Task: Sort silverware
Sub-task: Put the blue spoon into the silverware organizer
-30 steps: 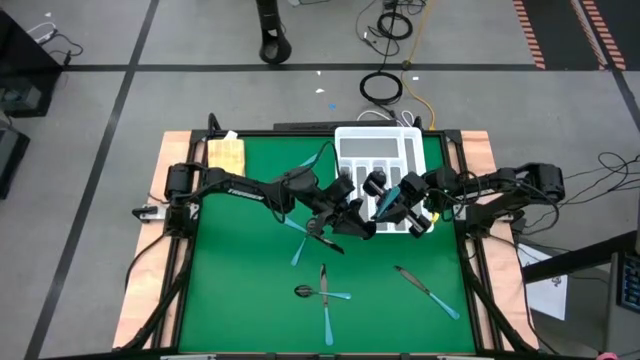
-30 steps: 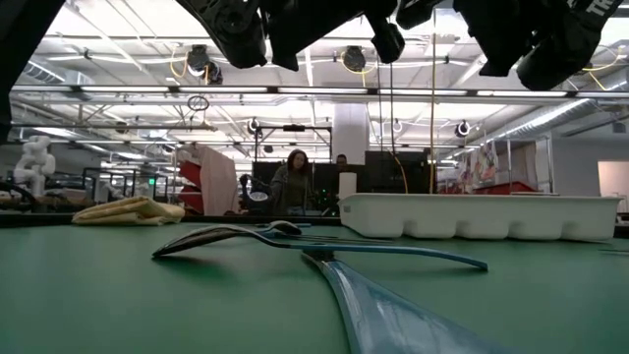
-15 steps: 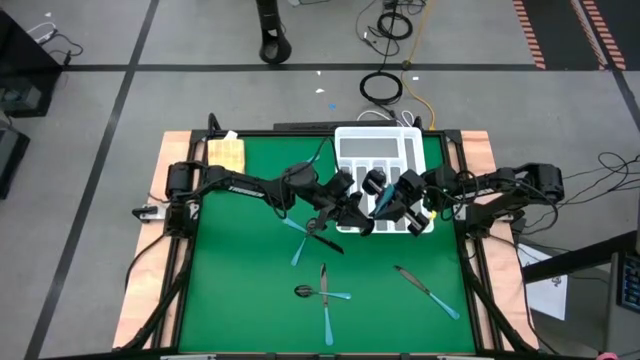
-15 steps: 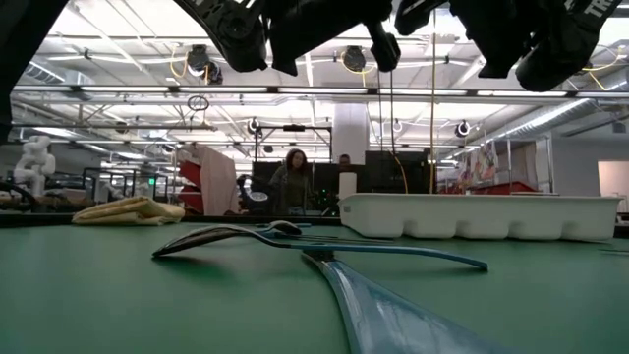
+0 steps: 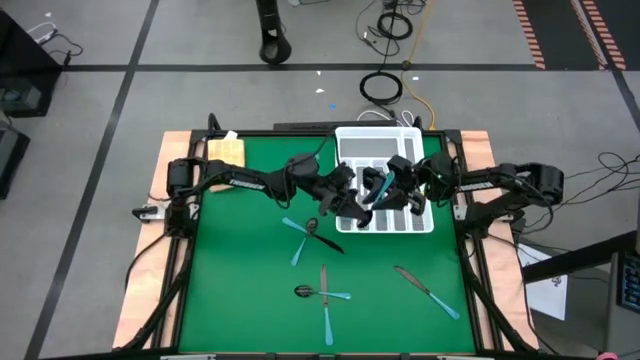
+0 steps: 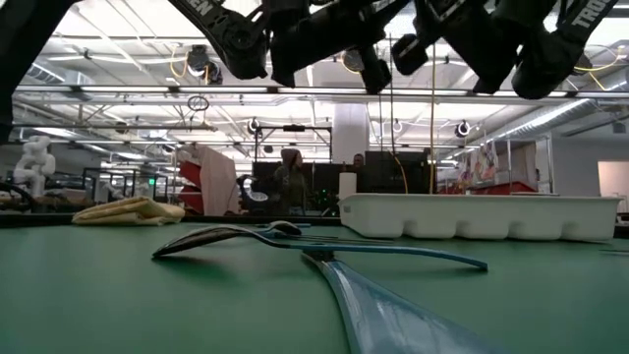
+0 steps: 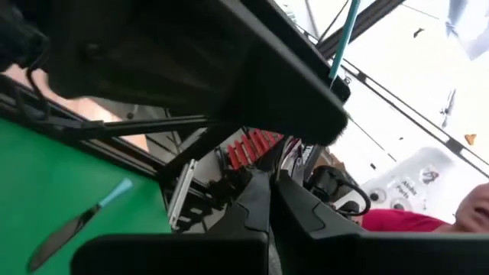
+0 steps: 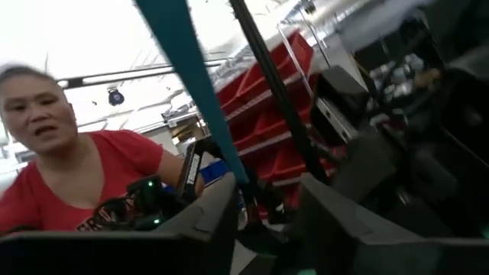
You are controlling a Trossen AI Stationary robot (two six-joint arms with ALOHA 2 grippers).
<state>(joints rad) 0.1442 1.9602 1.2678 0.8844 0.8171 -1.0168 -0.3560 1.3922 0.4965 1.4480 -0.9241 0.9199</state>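
One piece of silverware with a light-blue handle (image 5: 383,186) is held up over the white compartmented tray (image 5: 420,222), between my two grippers. My left gripper (image 5: 361,206) comes from the table's left and its fingers (image 7: 256,218) are shut. My right gripper (image 5: 388,192) comes from the right and is open, and the blue handle (image 8: 191,76) runs between its fingers (image 8: 218,210). The piece's head is hidden. Other silverware lies flat on the green mat: a crossed pair (image 5: 306,236), a spoon and a knife (image 5: 322,292), and a knife (image 5: 426,291). My left gripper is shut on the blue-handled piece, which is lifted clear above the tray. The dark body of the other gripper hides the place of contact. Only the handle's free end (image 7: 341,42) shows beyond it. Whether my right gripper touches the handle, I cannot tell.
A folded yellow cloth (image 5: 225,152) lies at the mat's far left corner. One more blue-handled piece (image 5: 316,160) lies left of the tray. The near half of the mat holds only the scattered silverware. A person in a red shirt (image 8: 84,176) is at the table's near side.
Both grippers have gone toward the table's far edge with the blue-handled piece and now hang over the tray's near part. My right wrist has rolled, and the piece now stands at a different angle.
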